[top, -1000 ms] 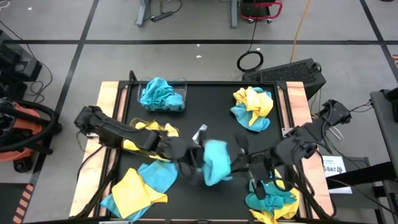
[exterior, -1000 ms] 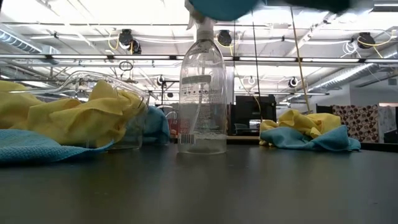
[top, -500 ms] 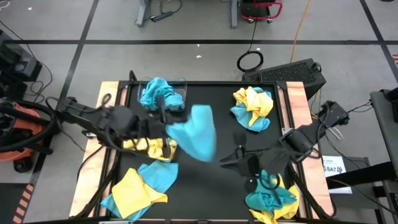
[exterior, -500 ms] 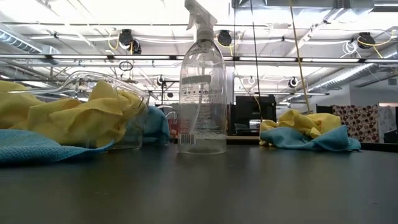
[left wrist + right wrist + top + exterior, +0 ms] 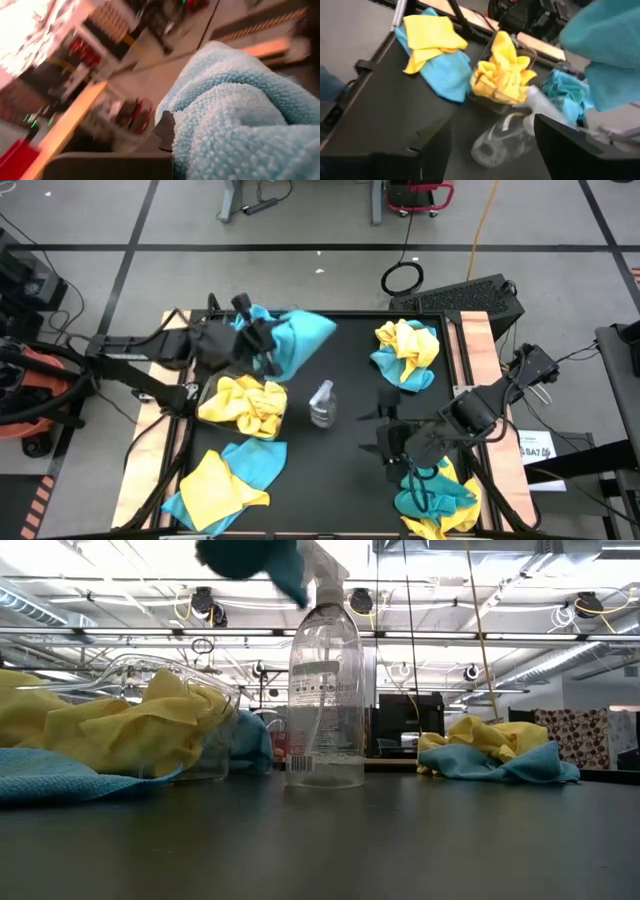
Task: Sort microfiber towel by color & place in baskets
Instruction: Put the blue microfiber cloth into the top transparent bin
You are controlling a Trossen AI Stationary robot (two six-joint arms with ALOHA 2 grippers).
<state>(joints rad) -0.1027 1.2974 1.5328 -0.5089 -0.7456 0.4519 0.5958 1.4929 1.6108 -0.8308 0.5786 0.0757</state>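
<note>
Teal towel [image 5: 298, 340] pinched in left gripper [image 5: 262, 345] above 11 o'clock basket [image 5: 285, 315]; early release = spills over rim. Right gripper [image 5: 384, 436] wide, empty.

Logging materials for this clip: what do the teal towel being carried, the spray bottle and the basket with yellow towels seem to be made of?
Teal towel in the left hand: soft matte microfiber by its looped, nubby pile. Spray bottle: clear and glossy, probably plastic, possibly glass; the room shows through it. Basket holding yellow towels: clear, shiny, likely plastic, since its wall is see-through with bright rim highlights.
</note>
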